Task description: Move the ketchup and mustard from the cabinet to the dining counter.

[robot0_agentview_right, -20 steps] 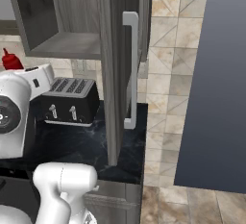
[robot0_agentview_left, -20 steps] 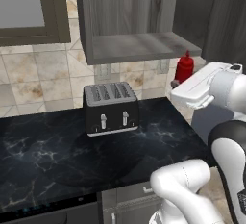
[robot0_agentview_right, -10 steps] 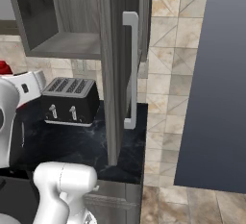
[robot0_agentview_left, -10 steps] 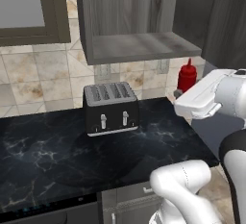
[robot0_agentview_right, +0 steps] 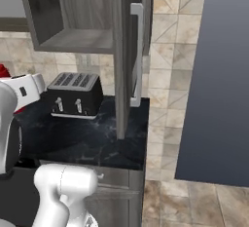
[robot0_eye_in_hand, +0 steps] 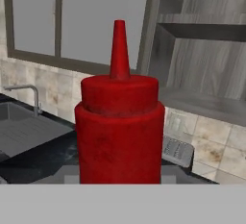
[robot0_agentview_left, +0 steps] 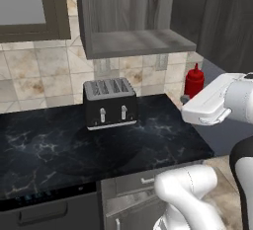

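Gripper [robot0_agentview_left: 189, 100] clamped on the ketchup [robot0_agentview_left: 194, 80], held upright in the air

Ketchup sits above the right end of the black table [robot0_agentview_left: 74, 145], right of the toaster [robot0_agentview_left: 109, 103]; in the hand view it stands close, nozzle up; cabinet [robot0_agentview_right: 78, 16] above has its door [robot0_agentview_right: 127, 50] swung open, lower shelf bare; sink [robot0_eye_in_hand: 29, 131] far left.

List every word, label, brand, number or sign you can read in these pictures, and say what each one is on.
None can be read.
The ketchup is plain red with no label.
The toaster has levers and knobs on its front but no legible marks.
The cabinet, the tiled wall and the black worktop carry no writing.
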